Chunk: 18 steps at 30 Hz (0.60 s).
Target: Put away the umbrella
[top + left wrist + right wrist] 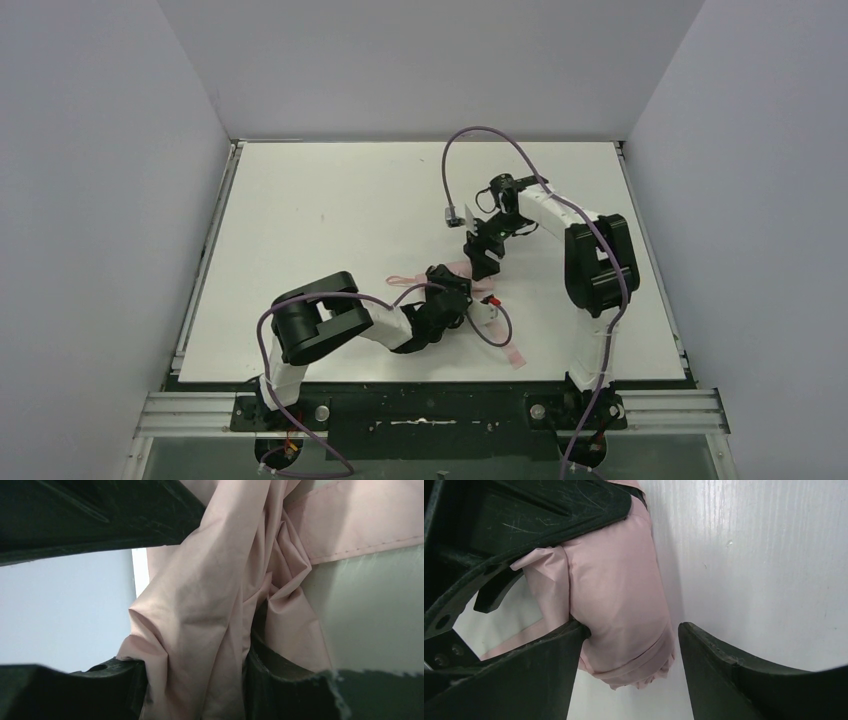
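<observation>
The pale pink umbrella (463, 268) lies folded on the white table, right of centre. My left gripper (452, 293) is shut on its bunched fabric (210, 610), which fills the gap between the black fingers (70, 690). A flat pink strap (360, 530) runs off at the top right, and one end (512, 352) trails toward the table's front edge. My right gripper (631, 647) is open, straddling the rolled end of the umbrella (619, 595). Its left finger (524, 680) touches the fabric; the right finger (734, 680) stands apart. Shaft and handle are hidden.
Both arms meet over the umbrella, the right arm (590, 250) reaching in from the far right. Purple cables (490, 135) loop above the grippers. Grey walls (100, 200) enclose the white table (330, 200) on three sides. A metal rail (200, 410) runs along the front.
</observation>
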### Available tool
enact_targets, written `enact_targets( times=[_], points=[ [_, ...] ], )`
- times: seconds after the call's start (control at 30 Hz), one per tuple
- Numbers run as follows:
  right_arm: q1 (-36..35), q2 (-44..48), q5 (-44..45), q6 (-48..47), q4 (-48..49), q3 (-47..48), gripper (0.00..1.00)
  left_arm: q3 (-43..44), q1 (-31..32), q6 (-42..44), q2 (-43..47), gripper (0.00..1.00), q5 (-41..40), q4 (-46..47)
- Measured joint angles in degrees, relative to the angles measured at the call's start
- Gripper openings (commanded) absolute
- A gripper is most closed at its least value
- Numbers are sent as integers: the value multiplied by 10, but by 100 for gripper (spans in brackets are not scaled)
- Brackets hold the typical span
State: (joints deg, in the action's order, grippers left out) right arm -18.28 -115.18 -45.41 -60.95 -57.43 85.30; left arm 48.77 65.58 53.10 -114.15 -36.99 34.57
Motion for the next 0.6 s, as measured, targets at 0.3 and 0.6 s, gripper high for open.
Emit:
enact_targets(
  times=[0.3, 0.6],
  points=[
    [-7, 0, 6, 43, 8, -5, 23, -15, 0, -5, 9, 15, 7, 9],
    [-9, 23, -4, 93, 65, -49, 15, -45, 0, -59, 82, 64, 24, -39]
  ],
)
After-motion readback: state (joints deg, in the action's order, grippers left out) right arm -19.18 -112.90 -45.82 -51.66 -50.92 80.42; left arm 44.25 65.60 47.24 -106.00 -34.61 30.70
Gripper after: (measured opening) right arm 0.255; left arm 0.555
